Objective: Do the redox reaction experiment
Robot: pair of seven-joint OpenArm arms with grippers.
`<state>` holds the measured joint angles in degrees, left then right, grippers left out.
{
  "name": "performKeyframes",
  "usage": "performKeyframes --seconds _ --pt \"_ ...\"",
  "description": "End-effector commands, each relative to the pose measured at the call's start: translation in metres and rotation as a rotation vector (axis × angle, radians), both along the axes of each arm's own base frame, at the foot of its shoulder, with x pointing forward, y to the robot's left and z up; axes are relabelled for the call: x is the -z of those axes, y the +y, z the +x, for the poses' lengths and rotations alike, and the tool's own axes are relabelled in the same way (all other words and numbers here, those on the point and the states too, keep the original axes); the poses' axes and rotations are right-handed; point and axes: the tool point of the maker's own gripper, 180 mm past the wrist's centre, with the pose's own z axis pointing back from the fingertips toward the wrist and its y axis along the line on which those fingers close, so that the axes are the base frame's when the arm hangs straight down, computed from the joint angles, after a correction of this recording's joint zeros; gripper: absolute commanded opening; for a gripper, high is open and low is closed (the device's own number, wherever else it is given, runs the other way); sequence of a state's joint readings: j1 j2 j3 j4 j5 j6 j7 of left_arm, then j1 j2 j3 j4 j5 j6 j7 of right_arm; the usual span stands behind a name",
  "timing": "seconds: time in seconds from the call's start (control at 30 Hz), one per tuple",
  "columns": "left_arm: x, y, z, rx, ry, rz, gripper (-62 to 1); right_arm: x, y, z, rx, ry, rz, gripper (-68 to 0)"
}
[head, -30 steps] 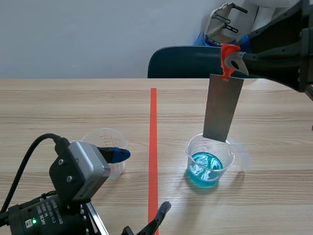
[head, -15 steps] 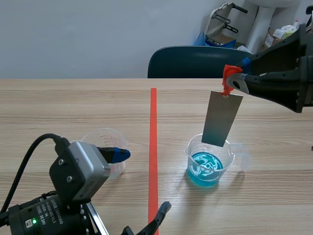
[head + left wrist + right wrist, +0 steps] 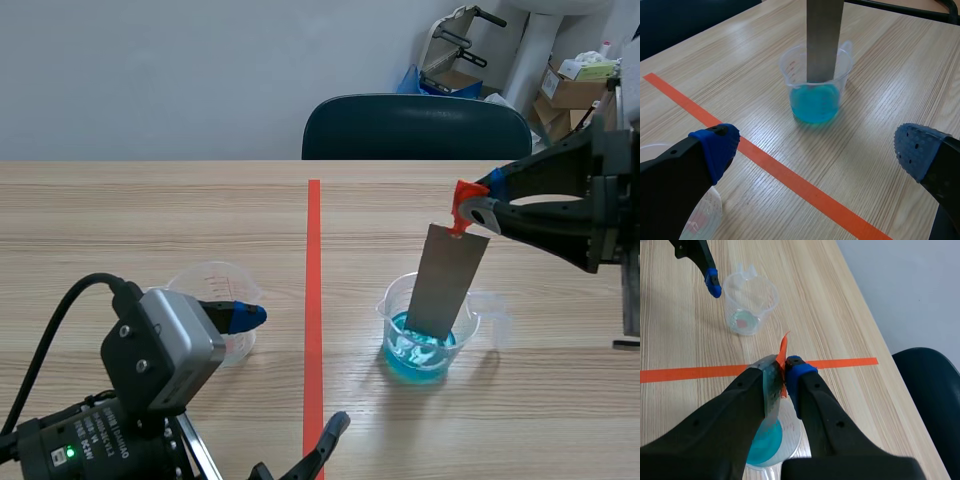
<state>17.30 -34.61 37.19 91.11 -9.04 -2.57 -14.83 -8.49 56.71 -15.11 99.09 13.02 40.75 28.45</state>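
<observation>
1. Toward the tabletop's point(image 3: 150, 210) near middle, the left fingers point(image 3: 715, 147) stand wide apart, holding nothing, beside a clear cup point(image 3: 212, 300).
2. Right of the tape line point(image 3: 313, 300) stands a cup of blue liquid point(image 3: 428, 330).
3. The right fingers point(image 3: 799, 377) pinch a metal strip point(image 3: 445, 280) by its orange tab point(image 3: 462, 205), with its lower end inside that cup.

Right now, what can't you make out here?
Scene view: how deep the metal strip dips, masked by blue liquid.
Left wrist view: strip's top, cut off by the edge; beaker markings too small.
Right wrist view: most of the beaker, behind the right pincer.
</observation>
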Motion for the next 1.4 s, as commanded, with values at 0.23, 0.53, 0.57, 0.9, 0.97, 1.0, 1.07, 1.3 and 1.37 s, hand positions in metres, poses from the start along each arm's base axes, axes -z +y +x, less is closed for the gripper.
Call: performKeyframes --seconds 0.23,0.53,0.57,0.9,0.97,1.0,1.07,1.3,1.37 --pt "-0.007 -0.002 0.002 -0.004 -0.014 -0.025 1.4 0.005 -0.002 0.001 -0.016 -0.032 0.033 -66.7" --pt "-0.007 -0.002 0.002 -0.004 -0.014 -0.025 1.4 0.026 -0.004 -0.002 -0.022 -0.022 0.037 -66.7" --pt "-0.007 -0.002 0.002 -0.004 -0.014 -0.025 1.4 0.027 -0.004 -0.003 -0.024 -0.026 0.039 -66.7" --pt "-0.007 -0.002 0.002 -0.004 -0.013 -0.025 1.4 0.037 -0.010 0.007 -0.008 -0.084 0.014 -66.7" --pt "-0.007 -0.002 0.002 -0.004 -0.014 -0.025 1.4 0.037 -0.012 0.011 0.003 -0.087 0.014 -66.7" --pt "-0.007 -0.002 0.002 -0.004 -0.014 -0.025 1.4 0.038 -0.013 0.013 0.006 -0.088 0.016 -66.7" --pt "-0.007 -0.002 0.002 -0.004 -0.013 -0.025 1.4 0.038 -0.014 0.014 0.008 -0.088 0.014 -66.7" --pt "-0.007 -0.002 0.002 -0.004 -0.013 -0.025 1.4 0.035 -0.013 0.015 0.004 -0.098 0.022 -66.7" --pt "-0.007 -0.002 0.002 -0.004 -0.013 -0.025 1.4 0.034 -0.013 0.015 0.003 -0.099 0.024 -66.7"
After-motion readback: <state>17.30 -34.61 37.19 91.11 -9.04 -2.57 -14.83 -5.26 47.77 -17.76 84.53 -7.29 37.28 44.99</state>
